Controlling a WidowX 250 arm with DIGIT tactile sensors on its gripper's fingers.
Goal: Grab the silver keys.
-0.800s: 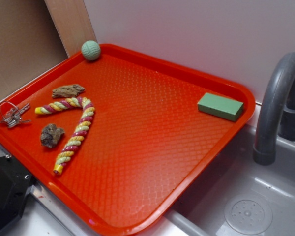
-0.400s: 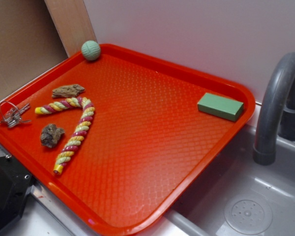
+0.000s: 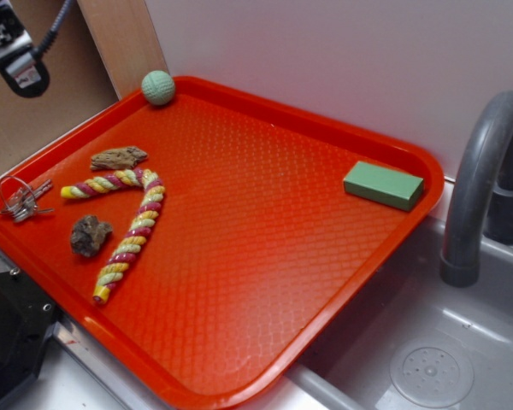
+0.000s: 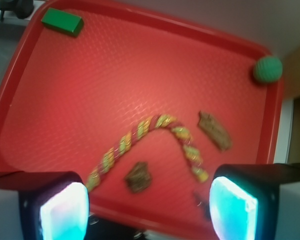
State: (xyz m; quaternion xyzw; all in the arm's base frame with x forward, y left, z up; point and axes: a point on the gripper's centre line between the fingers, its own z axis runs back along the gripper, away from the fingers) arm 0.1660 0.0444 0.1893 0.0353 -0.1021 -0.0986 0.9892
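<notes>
The small bunch of shiny silver metal keys [image 3: 21,199] lies on its thin wire ring at the far left edge of the red plastic tray [image 3: 265,256], just beside the tip of the twisted red-and-yellow rope [image 3: 124,220] and near a rough brown rock chunk [image 3: 89,235]. The hand [image 4: 149,206] hangs high above the tray, fingers [image 4: 65,210] spread wide and holding nothing. This looks like the approach step: next it must shift over the keys, descend, and close.

Red diamond-textured tray [image 3: 265,213]; red-yellow twisted rope [image 3: 128,226]; green ball [image 3: 158,87]; green block [image 3: 382,184]; seemingly silver keys [image 3: 21,201].
</notes>
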